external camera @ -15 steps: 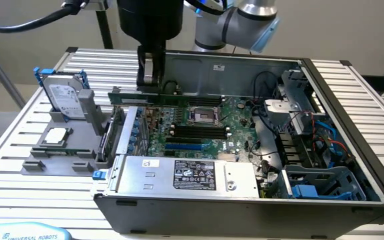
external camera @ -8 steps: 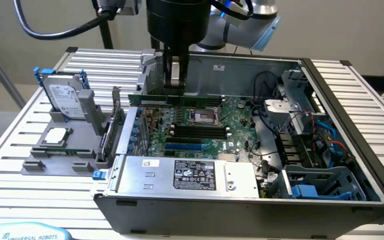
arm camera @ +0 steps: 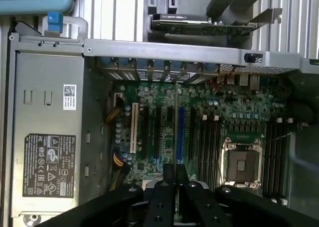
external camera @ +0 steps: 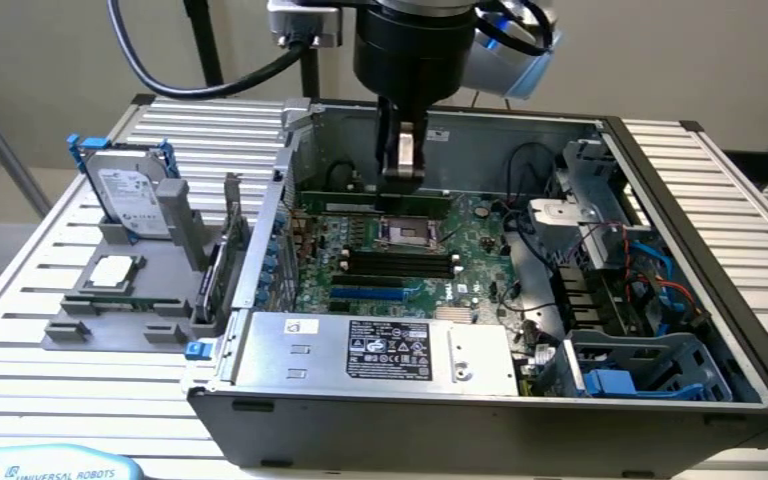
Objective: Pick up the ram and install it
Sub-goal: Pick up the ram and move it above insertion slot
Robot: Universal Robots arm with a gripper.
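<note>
My gripper hangs inside the open computer case, above the far part of the green motherboard. In the wrist view its black fingers are shut on the ram, seen edge-on as a thin vertical line between them. In the exterior view the ram shows as a narrow green strip at fingertip level, lying along the board's far edge. The empty processor socket lies just below the gripper. Long black slots sit beside the socket, and the wrist view shows those slots and further slots on either side of it.
A silver power supply fills the case's near side. Cables and a blue drive cage crowd the exterior view's right. Outside the case, a grey stand holds a hard drive, a square silver chip and an upright card.
</note>
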